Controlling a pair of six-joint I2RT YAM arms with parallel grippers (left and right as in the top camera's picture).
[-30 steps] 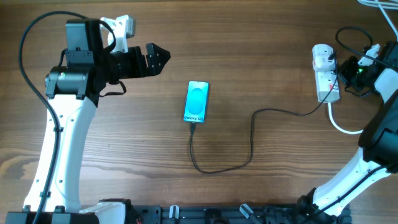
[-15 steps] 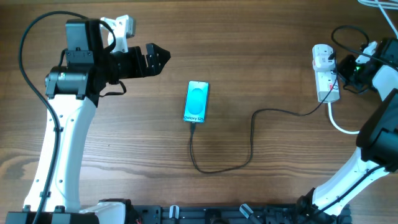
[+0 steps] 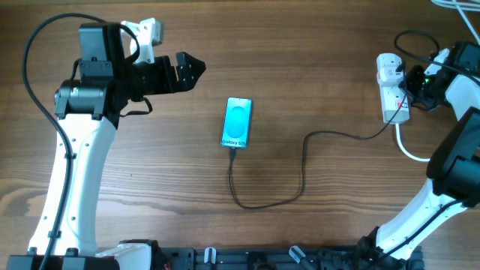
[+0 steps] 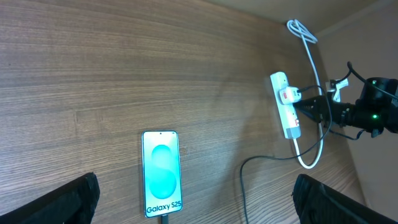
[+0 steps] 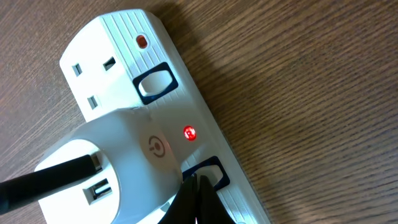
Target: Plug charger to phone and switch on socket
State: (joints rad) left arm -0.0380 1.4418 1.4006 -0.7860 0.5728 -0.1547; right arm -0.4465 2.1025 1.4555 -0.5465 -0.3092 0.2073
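Observation:
The phone (image 3: pixel 237 123) lies mid-table, its screen glowing cyan with "Galaxy S25"; it also shows in the left wrist view (image 4: pixel 161 173). The black charger cable (image 3: pixel 303 165) is plugged into the phone's bottom edge and runs right to a white plug head (image 5: pixel 106 168) seated in the socket (image 3: pixel 390 88), a white power strip. In the right wrist view a small red light (image 5: pixel 189 133) glows on the socket (image 5: pixel 118 43). My right gripper (image 5: pixel 194 183) is shut, its tips touching the dark switch (image 5: pixel 208 171) beside the plug. My left gripper (image 4: pixel 196 196) is open and empty, raised to the left of the phone.
A thick white cord (image 3: pixel 409 150) loops from the socket's near end. A second dark switch (image 5: pixel 154 81) and an unlit red lamp sit by the free outlet. A white cable (image 4: pixel 305 37) lies at the table's far corner.
My right gripper has moved a little left, closer against the socket. The left arm, phone and cable have not moved.

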